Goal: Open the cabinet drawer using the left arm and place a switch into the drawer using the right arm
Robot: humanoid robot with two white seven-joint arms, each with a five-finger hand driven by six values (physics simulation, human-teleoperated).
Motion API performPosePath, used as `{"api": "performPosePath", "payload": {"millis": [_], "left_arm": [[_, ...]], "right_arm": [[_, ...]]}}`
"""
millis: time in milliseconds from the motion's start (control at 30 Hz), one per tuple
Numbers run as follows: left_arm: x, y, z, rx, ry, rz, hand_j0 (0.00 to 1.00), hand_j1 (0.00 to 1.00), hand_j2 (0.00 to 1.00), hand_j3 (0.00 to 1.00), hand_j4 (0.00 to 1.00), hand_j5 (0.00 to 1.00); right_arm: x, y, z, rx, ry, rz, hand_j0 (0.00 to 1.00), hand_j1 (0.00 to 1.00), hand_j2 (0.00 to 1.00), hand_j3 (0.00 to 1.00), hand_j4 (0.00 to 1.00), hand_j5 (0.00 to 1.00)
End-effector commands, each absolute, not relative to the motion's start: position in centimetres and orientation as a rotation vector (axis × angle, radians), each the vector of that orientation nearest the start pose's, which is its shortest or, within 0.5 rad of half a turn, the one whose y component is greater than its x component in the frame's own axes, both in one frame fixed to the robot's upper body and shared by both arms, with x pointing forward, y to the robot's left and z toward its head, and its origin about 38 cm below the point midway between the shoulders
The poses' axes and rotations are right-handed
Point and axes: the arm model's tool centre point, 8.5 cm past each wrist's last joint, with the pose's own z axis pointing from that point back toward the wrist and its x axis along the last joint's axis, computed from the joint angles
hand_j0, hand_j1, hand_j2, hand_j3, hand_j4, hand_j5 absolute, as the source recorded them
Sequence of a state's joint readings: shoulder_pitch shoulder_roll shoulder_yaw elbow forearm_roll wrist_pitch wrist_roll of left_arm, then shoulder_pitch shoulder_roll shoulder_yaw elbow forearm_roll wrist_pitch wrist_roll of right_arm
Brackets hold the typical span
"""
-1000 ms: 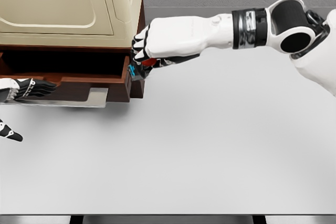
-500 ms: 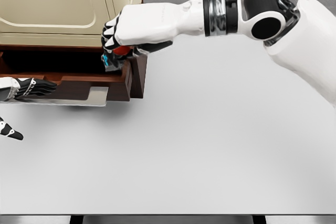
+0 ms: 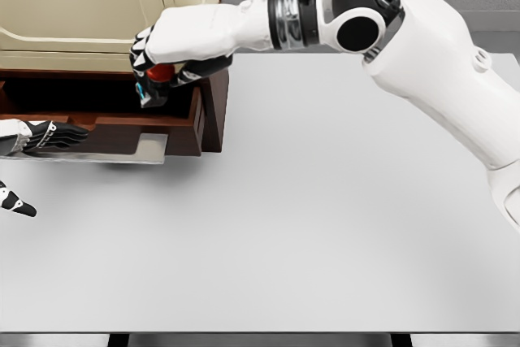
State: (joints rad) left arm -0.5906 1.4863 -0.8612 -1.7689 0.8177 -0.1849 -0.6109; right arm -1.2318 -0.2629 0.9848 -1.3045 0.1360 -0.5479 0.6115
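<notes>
The switch [image 3: 154, 83] is small, red and blue, and it sits inside the curled fingers of the right robot hand [image 3: 158, 67]. That robot hand is clamped on the switch and holds it just above the right end of the open drawer [image 3: 122, 119]. The switch is not in the drawer yet.

The drawer is brown wood, pulled out from under the cream cabinet [image 3: 106, 6]. It looks dark inside, so its floor is hard to see. The left robot hand [image 3: 45, 137] is at the drawer's front, to the left of the switch, with its dark fingers laid flat along the front edge. It is not clear if those fingers grip anything.

The cabinet stands on a white bench [image 3: 325, 225].

What could go wrong: the switch hangs close to the drawer's right wall. If the robot hand lets go too near that wall, the switch may hit the rim and bounce out onto the bench. The big knuckles could also bump the bottom of the cabinet above the drawer, because the gap looks tight. If the left robot hand pushes, the drawer might slide back in.
</notes>
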Motion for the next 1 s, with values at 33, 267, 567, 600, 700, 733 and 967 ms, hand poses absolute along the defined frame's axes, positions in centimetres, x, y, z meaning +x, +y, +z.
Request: {"api": "performPosePath", "payload": {"millis": [33,267,567,600,700,733,967], "left_arm": [[33.1,41.3,27.4,-0.188,-1.133,-1.288,1.0,1.0,1.0,1.0,1.0,1.0],[33.1,41.3,27.4,-0.188,-1.133,-1.288,1.0,1.0,1.0,1.0,1.0,1.0],[33.1,41.3,27.4,-0.188,-1.133,-1.288,1.0,1.0,1.0,1.0,1.0,1.0],[33.1,41.3,27.5,-0.186,-1.132,-1.288,1.0,1.0,1.0,1.0,1.0,1.0],[33.1,41.3,27.4,-0.187,-1.131,-1.287,1.0,1.0,1.0,1.0,1.0,1.0],[33.1,41.3,27.6,-0.184,-1.135,-1.288,1.0,1.0,1.0,1.0,1.0,1.0],[33.5,40.8,29.2,-0.184,-1.214,-1.312,1.0,1.0,1.0,1.0,1.0,1.0]], "right_arm": [[45.7,-0.8,35.3,-0.018,2.056,-2.55,0.39,0.39,0.39,0.39,0.39,0.39],[46.3,-0.3,35.1,0.043,2.025,-2.575,0.39,0.39,0.39,0.39,0.39,0.39],[45.4,-0.4,34.9,0.004,1.982,-2.515,1.0,1.0,1.0,1.0,1.0,1.0],[45.2,-0.9,35.0,0.01,1.978,-2.513,1.0,1.0,1.0,1.0,1.0,1.0],[44.1,-4.9,35.0,-0.04,2.023,-2.504,1.0,1.0,1.0,1.0,1.0,1.0],[44.0,-6.4,35.1,-0.015,2.02,-2.514,1.0,1.0,1.0,1.0,1.0,1.0],[45.2,-25.4,30.7,0.309,2.183,-2.841,1.0,1.0,1.0,1.0,1.0,1.0]]}}
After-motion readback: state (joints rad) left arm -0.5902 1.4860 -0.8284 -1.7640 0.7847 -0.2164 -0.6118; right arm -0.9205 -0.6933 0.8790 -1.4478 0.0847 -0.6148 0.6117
